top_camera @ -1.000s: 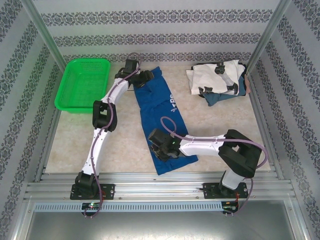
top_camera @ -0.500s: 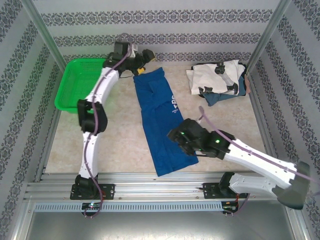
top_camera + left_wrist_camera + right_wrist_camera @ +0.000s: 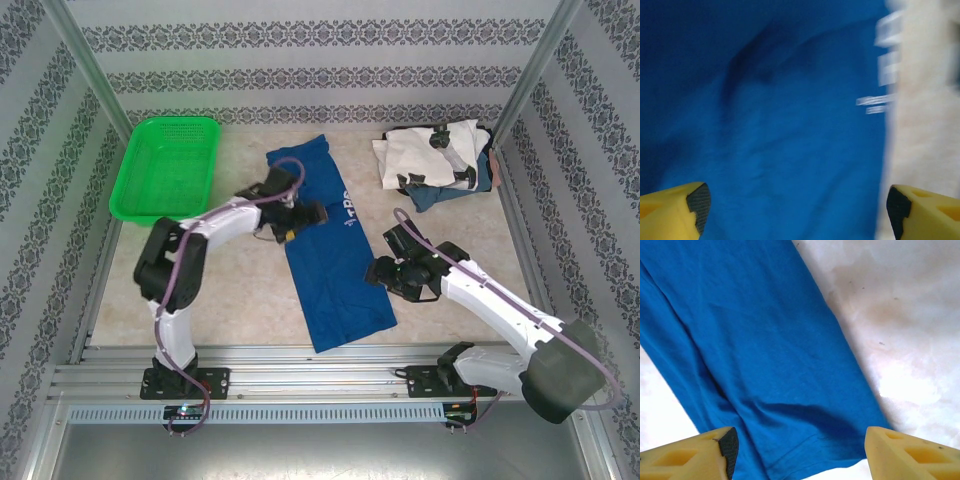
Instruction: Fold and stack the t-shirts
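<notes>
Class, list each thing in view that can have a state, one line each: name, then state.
blue t-shirt, laid flat as a long narrow strip, not gripped
white t-shirt, loosely folded, lying on top
bluish-grey t-shirt, rumpled, under the white one
green basket, empty
left gripper, open, over the blue t-shirt
right gripper, open, over the blue t-shirt's near corner

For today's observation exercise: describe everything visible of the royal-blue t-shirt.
The royal-blue t-shirt is soft cloth folded into a long, narrow strip. It lies flat on the table, slanting from far left to near right. White lettering shows at its right edge. The open left gripper hangs over its middle, the open right gripper by its near-right edge.
</notes>
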Motion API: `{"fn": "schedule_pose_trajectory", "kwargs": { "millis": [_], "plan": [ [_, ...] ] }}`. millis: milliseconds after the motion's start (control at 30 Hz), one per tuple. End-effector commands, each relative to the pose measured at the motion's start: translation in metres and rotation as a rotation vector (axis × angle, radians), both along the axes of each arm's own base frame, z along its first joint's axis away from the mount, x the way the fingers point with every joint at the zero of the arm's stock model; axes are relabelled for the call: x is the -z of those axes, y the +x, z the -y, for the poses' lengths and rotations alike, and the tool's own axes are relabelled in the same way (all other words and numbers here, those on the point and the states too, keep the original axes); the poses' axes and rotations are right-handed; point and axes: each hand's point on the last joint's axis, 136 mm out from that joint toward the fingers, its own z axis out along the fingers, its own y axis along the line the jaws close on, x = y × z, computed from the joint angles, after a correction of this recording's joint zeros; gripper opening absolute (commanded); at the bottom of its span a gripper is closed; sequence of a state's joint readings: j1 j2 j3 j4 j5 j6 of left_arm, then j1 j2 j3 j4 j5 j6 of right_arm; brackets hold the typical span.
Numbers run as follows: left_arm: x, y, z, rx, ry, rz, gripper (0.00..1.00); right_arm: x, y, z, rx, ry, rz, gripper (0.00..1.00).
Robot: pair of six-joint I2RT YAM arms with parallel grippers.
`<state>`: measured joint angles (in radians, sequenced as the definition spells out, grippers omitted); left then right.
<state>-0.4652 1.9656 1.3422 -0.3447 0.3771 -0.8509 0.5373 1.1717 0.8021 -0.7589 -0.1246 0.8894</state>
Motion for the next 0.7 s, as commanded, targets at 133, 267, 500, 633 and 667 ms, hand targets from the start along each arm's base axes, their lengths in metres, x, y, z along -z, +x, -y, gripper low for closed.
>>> {"fn": "schedule_pose_trajectory", "kwargs": {
  "millis": [133, 267, 500, 633, 667],
  "plan": [
    [0.029, 0.036, -0.011, -0.104, 0.113, 0.056, 0.9, 0.032, -0.022, 0.008, -0.041, -0.006, -0.08, 0.68],
    [0.052, 0.051, -0.005, -0.054, 0.156, 0.041, 0.89, 0.048, -0.034, 0.009, -0.017, -0.014, -0.117, 0.67],
    [0.073, 0.086, 0.015, 0.066, 0.195, 0.047, 0.9, 0.067, -0.044, -0.004, 0.035, 0.019, -0.158, 0.65],
    [0.049, 0.092, 0.023, 0.108, 0.166, 0.083, 0.93, 0.06, -0.04, -0.012, 0.065, 0.078, -0.121, 0.65],
    [0.035, 0.091, 0.022, 0.111, 0.151, 0.107, 0.95, 0.057, -0.039, -0.013, 0.064, 0.092, -0.115, 0.66]
  ]
}}
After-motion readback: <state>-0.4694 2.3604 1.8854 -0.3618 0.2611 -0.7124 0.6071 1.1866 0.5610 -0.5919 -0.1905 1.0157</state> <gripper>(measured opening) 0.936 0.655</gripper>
